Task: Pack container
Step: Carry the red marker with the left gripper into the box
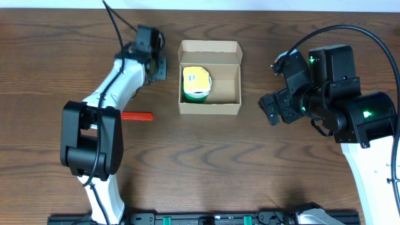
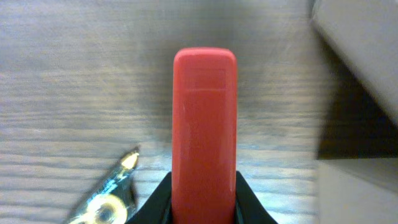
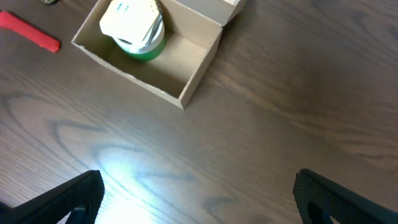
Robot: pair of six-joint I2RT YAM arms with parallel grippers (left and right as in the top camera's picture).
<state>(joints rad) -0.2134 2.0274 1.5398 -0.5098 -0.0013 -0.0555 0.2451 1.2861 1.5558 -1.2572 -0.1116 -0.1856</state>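
The container [image 1: 209,107] is a tan cardboard box at the table's middle, with its lid flap [image 1: 209,49] open at the back. A green-sided roll with a white and yellow top [image 1: 195,83] lies in its left half and also shows in the right wrist view [image 3: 134,28]. My left gripper [image 1: 153,62] is just left of the box. In the left wrist view it [image 2: 204,185] is shut on a red bar [image 2: 204,112] that points away from it, with the container [image 2: 354,56] blurred at the right. My right gripper [image 3: 198,186] is open over bare table, right of the box [image 3: 199,68].
Another red bar [image 1: 140,116] lies on the table left of the box's front, partly under my left arm; it also shows in the right wrist view [image 3: 31,32]. A shiny dark object with a pointed gold tip lies beside my left gripper.
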